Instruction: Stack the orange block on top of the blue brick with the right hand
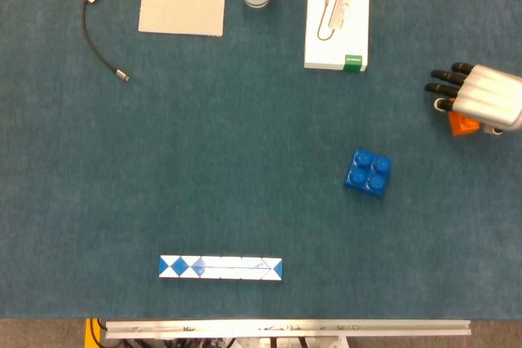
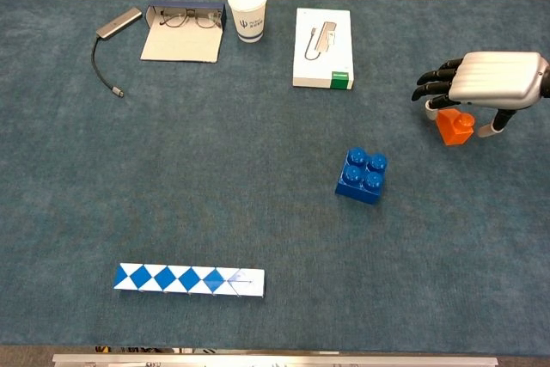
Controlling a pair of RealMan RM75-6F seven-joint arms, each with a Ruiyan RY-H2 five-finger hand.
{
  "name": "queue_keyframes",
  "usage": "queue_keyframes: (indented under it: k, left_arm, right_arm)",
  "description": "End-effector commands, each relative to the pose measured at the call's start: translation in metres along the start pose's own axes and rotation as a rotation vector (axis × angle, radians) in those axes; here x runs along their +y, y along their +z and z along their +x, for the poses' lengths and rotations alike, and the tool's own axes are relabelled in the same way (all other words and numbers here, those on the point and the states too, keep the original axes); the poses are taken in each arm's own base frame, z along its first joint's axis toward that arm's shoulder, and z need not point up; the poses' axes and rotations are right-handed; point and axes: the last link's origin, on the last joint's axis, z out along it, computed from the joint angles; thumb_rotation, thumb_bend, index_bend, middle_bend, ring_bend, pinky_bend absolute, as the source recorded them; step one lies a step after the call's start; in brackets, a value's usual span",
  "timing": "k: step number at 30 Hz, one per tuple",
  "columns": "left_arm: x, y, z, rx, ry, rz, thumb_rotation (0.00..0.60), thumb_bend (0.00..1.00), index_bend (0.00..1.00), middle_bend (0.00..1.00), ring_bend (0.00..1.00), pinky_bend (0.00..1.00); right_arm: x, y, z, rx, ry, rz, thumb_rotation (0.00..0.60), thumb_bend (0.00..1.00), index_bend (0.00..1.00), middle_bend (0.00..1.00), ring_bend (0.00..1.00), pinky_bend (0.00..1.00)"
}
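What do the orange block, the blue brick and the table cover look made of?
Orange block: likely hard moulded plastic, with an even colour and a stud on top. Blue brick: the same kind of plastic, slightly glossy, with round studs. Table cover: looks like matte teal felt or short carpet, with a fuzzy mottled texture.

orange block mostly under right hand
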Motion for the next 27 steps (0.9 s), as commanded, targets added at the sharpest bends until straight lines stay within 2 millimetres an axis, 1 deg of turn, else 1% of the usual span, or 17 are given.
queue_keyframes:
  k: [1,9,15,27]
  left_arm:
    - [0.0001,-0.0002,0.0002,0.001,-0.001,0.000,0.600,0.21,0.37,0.37,0.33,0.52]
    - [0.0007,-0.0008,0.0009,0.004,-0.003,-0.004,0.600,0.21,0.37,0.37,0.33,0.52]
    - [0.0003,-0.0012,0.0008,0.004,-0.004,-0.003,0.600,0.21,0.37,0.37,0.33,0.52]
    - [0.0007,-0.0016,0.0014,0.001,-0.009,-0.003,0.600,0.21,0.37,0.37,0.33,0.52]
  right_arm:
    - [0.0001,0.0000,-0.0001,0.001,0.000,-0.002,0.600,0.08,0.42,0.17,0.11,0.24]
    - [0.0005,-0.0001,0.0001,0.006,0.001,-0.009,0.600,0.08,0.49,0.17,0.11,0.24]
    - [0.0003,0.0003,-0.0007,0.003,-0.001,-0.013,0.600,0.08,0.52,0.17,0.11,0.24]
    - [0.0007,0.0027,-0.0019,-0.007,-0.012,-0.019,0.600,0.08,0.53,0.17,0.11,0.24]
